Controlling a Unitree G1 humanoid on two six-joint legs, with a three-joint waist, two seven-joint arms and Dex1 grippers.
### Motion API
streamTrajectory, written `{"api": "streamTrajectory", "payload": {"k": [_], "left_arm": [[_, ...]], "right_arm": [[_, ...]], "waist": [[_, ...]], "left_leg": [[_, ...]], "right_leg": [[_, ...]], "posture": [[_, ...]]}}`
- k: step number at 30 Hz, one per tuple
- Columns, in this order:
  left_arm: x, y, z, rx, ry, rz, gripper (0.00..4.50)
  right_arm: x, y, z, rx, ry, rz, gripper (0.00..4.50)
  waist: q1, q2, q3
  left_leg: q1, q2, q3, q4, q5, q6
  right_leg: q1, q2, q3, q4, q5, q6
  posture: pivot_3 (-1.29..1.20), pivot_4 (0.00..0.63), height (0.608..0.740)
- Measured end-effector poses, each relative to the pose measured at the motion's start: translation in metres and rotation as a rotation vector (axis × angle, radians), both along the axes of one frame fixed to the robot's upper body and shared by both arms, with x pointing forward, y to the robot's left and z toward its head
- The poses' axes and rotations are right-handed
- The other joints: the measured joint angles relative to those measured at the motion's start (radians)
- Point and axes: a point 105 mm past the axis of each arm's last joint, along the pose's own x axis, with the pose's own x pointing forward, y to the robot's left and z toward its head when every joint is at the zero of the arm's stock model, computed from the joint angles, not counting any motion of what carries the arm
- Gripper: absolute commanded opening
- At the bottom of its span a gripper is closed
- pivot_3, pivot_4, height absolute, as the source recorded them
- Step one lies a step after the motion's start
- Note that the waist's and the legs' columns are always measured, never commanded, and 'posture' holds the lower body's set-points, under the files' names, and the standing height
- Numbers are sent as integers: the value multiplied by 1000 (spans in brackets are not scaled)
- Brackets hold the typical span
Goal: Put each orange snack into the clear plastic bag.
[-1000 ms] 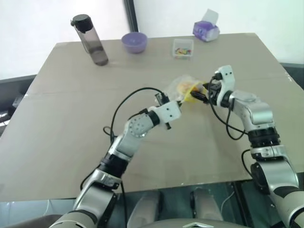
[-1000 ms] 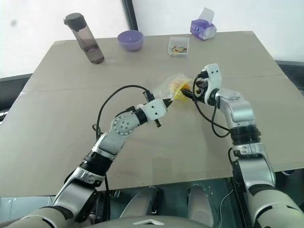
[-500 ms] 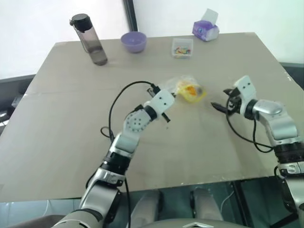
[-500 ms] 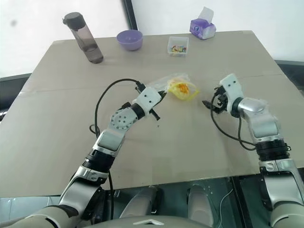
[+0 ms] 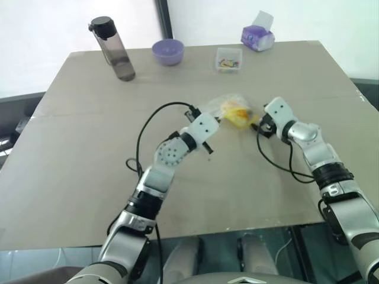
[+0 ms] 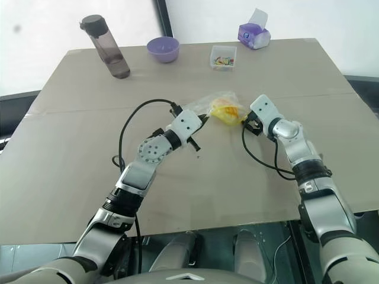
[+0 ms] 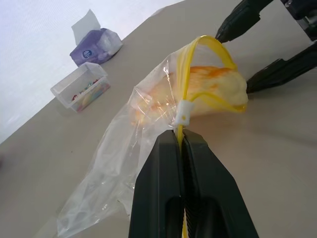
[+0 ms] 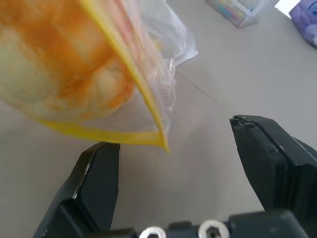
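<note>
Both my grippers flank the orange snack [image 5: 238, 112]: left gripper [image 7: 181, 141] clenched on the clear plastic bag [image 7: 126, 163] rim, right gripper [image 8: 173, 163] spread just beside its mouth.

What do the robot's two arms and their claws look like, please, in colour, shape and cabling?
Both arms are built of silver-grey rounded segments with black joints. The left arm carries a round perforated disc at one joint; a loose black cable loops above it. The right arm has its own black cable hanging in a loop. Each wrist ends in a white block bearing a claw of two black tapered fingers.
</note>
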Motion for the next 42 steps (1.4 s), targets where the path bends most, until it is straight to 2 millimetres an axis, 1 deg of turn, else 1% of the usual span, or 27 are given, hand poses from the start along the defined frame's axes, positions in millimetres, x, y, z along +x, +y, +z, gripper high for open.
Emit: {"api": "streamTrajectory", "payload": {"k": [3,6,7,8,9,10,11,12,13,14,15,22,25,27,29,31,33,35,36,38,39,42], "left_arm": [[0,1,-1,3,2,4,0],[-2,3,-1,4,1,9,0],[-2,3,-1,6,1,12,0],[-2,4,-1,10,-1,15,0],[-2,4,-1,14,-1,17,0],[-2,5,-2,17,1,19,0],[-2,5,-3,19,3,22,0],[-2,6,-4,21,4,23,0],[-2,6,-4,22,6,25,0],[-2,6,-5,22,7,26,0],[-2,6,-4,22,5,26,0],[-3,5,-3,22,1,24,0],[-3,6,-3,25,1,25,0],[-2,7,-3,33,-6,27,0],[0,8,7,51,-42,22,0],[4,7,32,66,-124,10,0],[6,4,58,67,-204,-2,0],[6,2,80,68,-261,-15,0],[7,3,88,68,-281,-15,0],[7,1,101,69,-308,-26,0],[6,-1,107,60,-319,-36,0],[7,-1,117,11,-296,-40,0]], "right_arm": [[0,4,-3,-25,-25,36,3930],[-1,12,-2,-89,-77,111,3930],[-2,14,-2,-108,-88,131,3416],[-2,15,-3,-130,-94,147,3062],[-2,15,-5,-140,-96,152,2607],[-2,14,-7,-153,-96,152,2053],[-2,14,-10,-163,-95,154,1640],[-2,13,-11,-168,-94,156,1135],[-2,13,-12,-172,-93,156,758],[-1,12,-12,-175,-92,151,255],[-1,11,-12,-175,-97,150,114],[2,8,-10,-193,-129,126,114],[4,5,-3,-199,-151,113,114],[5,0,5,-207,-168,112,114],[4,-7,20,-239,-190,130,114],[4,-13,51,-266,-233,142,114],[0,-19,85,-308,-277,153,114],[-13,-27,115,-387,-286,186,114],[-19,-28,128,-398,-296,193,114],[-25,-29,146,-407,-315,191,114],[-30,-31,152,-425,-309,192,114],[-37,-30,158,-413,-256,200,114]], "waist": [[-1,0,0],[-5,0,0],[-6,0,0],[-8,0,0],[-10,0,0],[-11,0,0],[-12,0,0],[-13,0,0],[-15,0,0],[-17,0,0],[-18,0,0],[-26,0,0],[-25,0,0],[-25,0,0],[-23,1,0],[-22,1,0],[-19,1,0],[-15,1,0],[-14,1,0],[-15,1,0],[-14,1,0],[-13,1,0]], "left_leg": [[0,0,0,0,0,0],[0,0,0,0,0,0],[0,0,0,0,0,0],[0,0,0,0,0,0],[0,0,0,0,0,0],[0,0,0,0,0,0],[0,0,0,0,0,0],[0,0,0,0,0,0],[0,0,0,0,0,0],[0,0,0,0,0,0],[0,0,0,0,0,0],[0,0,0,0,0,0],[0,0,0,0,0,0],[0,0,0,0,0,0],[-1,0,0,0,0,0],[-1,0,0,1,0,0],[-1,0,0,0,0,0],[-2,0,-1,0,0,0],[-2,0,-1,0,0,0],[-2,0,0,-1,0,0],[-2,0,-1,0,0,0],[-1,0,0,0,0,0]], "right_leg": [[0,0,0,0,0,0],[0,0,0,0,0,0],[0,0,0,0,0,0],[0,0,0,0,0,0],[0,0,0,0,0,0],[0,0,0,0,0,0],[0,0,0,0,0,0],[0,0,0,0,0,0],[0,0,0,0,0,0],[0,0,0,0,0,0],[0,0,0,0,0,0],[0,0,0,0,0,0],[0,0,0,0,0,0],[0,0,0,0,0,0],[0,0,0,0,0,0],[0,0,0,0,0,0],[0,0,0,-1,0,0],[-1,0,-1,-1,0,0],[-1,0,-1,-2,0,0],[0,0,-1,-2,0,0],[0,0,-1,-2,0,0],[0,0,-1,-1,0,0]], "posture": [[0,150,740],[0,150,740],[0,150,740],[0,150,740],[0,150,740],[0,150,740],[0,150,740],[0,150,740],[0,150,740],[0,150,740],[0,150,740],[0,150,740],[0,150,740],[0,150,740],[0,150,740],[0,150,740],[0,150,740],[0,150,740],[0,150,740],[0,150,740],[0,150,740],[0,150,740]]}}
